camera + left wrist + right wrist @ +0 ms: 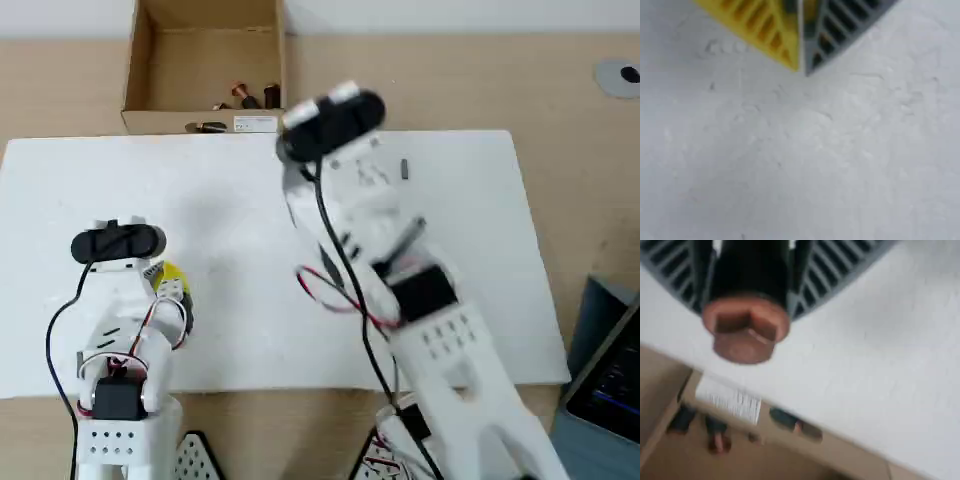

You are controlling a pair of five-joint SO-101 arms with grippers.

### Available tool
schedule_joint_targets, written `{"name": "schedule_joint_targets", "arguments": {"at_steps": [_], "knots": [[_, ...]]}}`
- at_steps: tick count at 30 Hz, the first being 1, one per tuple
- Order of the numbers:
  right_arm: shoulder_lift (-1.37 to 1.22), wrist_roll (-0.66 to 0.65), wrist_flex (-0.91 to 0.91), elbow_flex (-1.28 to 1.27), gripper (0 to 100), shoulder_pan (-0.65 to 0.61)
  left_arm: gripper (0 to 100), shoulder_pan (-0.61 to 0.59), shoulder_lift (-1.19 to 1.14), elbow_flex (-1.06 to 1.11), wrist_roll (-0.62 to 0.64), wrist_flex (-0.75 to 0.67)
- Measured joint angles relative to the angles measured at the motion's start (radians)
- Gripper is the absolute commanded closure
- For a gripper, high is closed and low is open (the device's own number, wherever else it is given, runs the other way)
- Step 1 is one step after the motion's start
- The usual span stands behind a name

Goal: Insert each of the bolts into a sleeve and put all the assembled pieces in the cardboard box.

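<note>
Right gripper (752,272): jaws closed on a black sleeve (750,265) with a copper bolt (746,330) seated in it, the hex head pointing out of the grip. In my judgement this is a finished assembly. It hangs over the far edge of the white mat (230,260), just short of the cardboard box (140,70), whose near wall and label lie directly below it in the right wrist view. Left gripper (801,66): yellow and grey fingertips pressed together, nothing between them, held low over bare mat near its own base. Box contents: at least two assembled pieces (243,96) lie on the floor by the near wall. A further piece (208,127) sits at that wall, but I cannot tell whether it is on the rim or just outside. One small dark part (405,168) lies loose on the mat to the right of the extended arm, too small to identify as bolt or sleeve. Assessment: the task is well advanced. The held assembly has yet to go into the box, and the loose part and the piece at the wall may need attention.
</note>
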State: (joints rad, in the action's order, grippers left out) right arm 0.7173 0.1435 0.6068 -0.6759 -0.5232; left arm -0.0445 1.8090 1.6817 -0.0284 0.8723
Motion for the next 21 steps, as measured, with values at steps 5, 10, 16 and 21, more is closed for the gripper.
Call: {"name": "schedule_joint_targets", "arguments": {"at_steps": [5,10,16,21], "knots": [[-0.261,0.0,-0.117,0.172,98.9,0.0,100,-0.014,0.0,0.0,0.0,0.0],[-0.514,0.0,-0.158,0.39,98.9,0.0,100,-0.015,0.0,0.0,0.0,0.0],[-0.804,0.0,-0.204,0.661,98.9,0.0,100,-0.015,0.0,0.0,0.0,0.0],[-1.062,0.0,-0.272,0.91,98.9,0.014,100,-0.015,0.0,0.0,0.0,0.0]]}}
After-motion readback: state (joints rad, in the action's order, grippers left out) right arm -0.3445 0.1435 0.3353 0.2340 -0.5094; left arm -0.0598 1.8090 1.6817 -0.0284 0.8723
